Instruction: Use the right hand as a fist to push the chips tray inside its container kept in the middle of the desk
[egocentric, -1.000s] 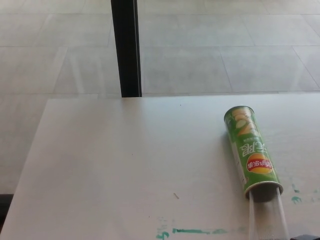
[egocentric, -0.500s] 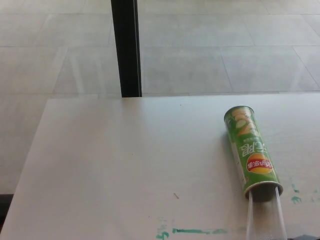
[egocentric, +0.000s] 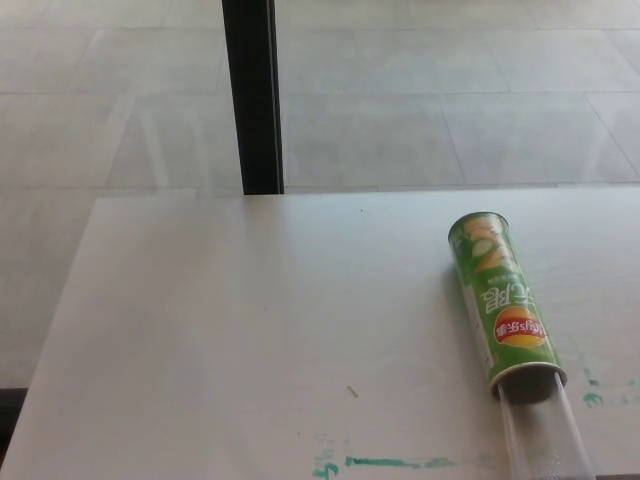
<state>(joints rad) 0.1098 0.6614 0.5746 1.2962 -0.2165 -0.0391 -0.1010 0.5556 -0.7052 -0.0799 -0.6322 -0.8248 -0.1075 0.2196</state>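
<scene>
Neither hand was in view; finger state could not be told. Clear tray (egocentric: 540, 440) stuck out of green can (egocentric: 500, 305) mouth at near right desk (egocentric: 220, 330) edge. Best push: fist along can axis, straight, steady.

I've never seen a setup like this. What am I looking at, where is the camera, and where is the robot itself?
The picture comes from a camera on a humanoid robot's head, looking down at the white desk in front of it. Neither of the robot's hands shows at this moment, so nothing is being held. On the desk's right side lies a green chips can on its side, open end toward the camera. A clear plastic tray sticks out of that opening and runs to the picture's bottom edge. Green marks are smeared near the desk's front edge. Beyond the desk you see a tiled floor and a black post.
</scene>
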